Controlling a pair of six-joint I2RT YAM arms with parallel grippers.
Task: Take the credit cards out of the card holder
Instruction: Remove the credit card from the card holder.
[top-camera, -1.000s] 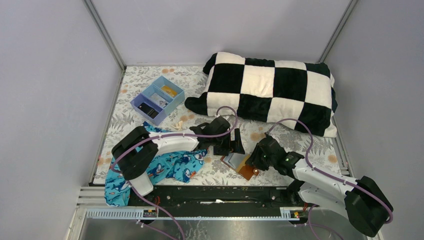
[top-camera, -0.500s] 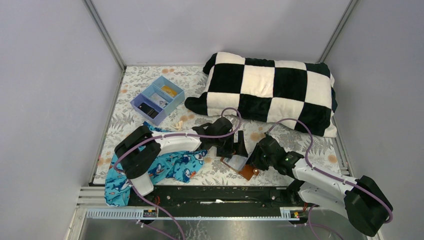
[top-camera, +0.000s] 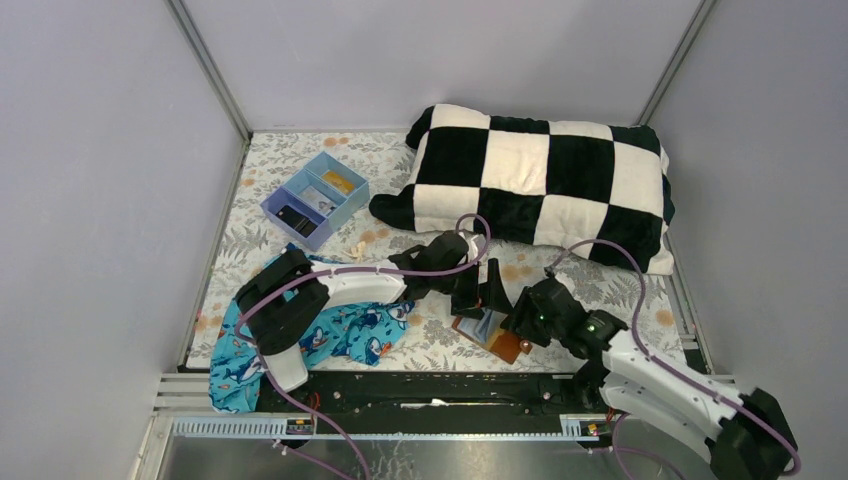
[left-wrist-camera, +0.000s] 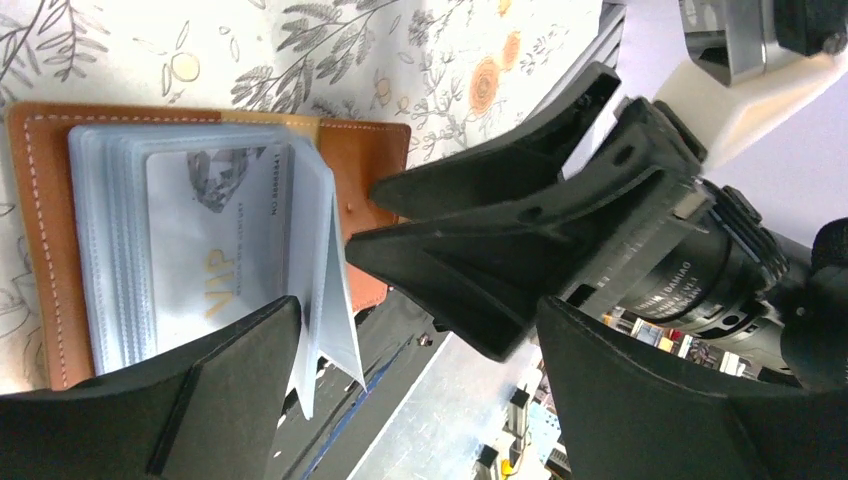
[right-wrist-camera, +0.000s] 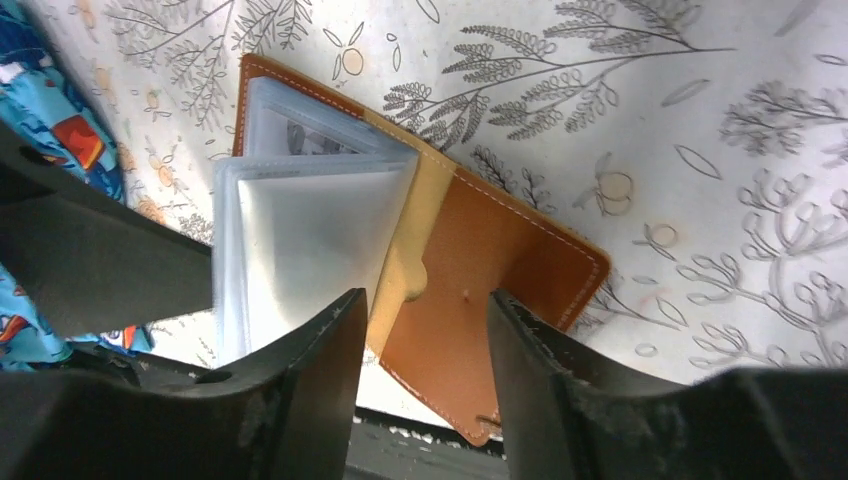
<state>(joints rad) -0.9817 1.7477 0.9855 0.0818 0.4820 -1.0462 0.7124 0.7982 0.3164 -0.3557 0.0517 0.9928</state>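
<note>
**Colleague:** Where is the card holder right now?

**Me:** The card holder lies open on the desk near the front edge, leather side down. It sits between my two hands, a little to the right of the shark-print cloth.

**Colleague:** And the hands?

**Me:** My left hand is spread wide over the clear sleeves with nothing in it. My right hand is partly spread above the fold, and I see nothing pinched there. It comes right up to the edge of the sleeves, but I cannot tell whether it touches them.

**Colleague:** Why crowd both hands in so close?

**Me:** The sleeves fan up loosely from the leather. My guess is that pulling on a card would lift the whole stack unless the other hand pins it down.

**Colleague:** How do the credit cards look?

**Me:** Of the credit cards, I can read only the top one, which is pale, marked VIP and fully seated in its sleeve. The ones behind it are only blurred shapes through the plastic. I judge that none is out yet
</note>
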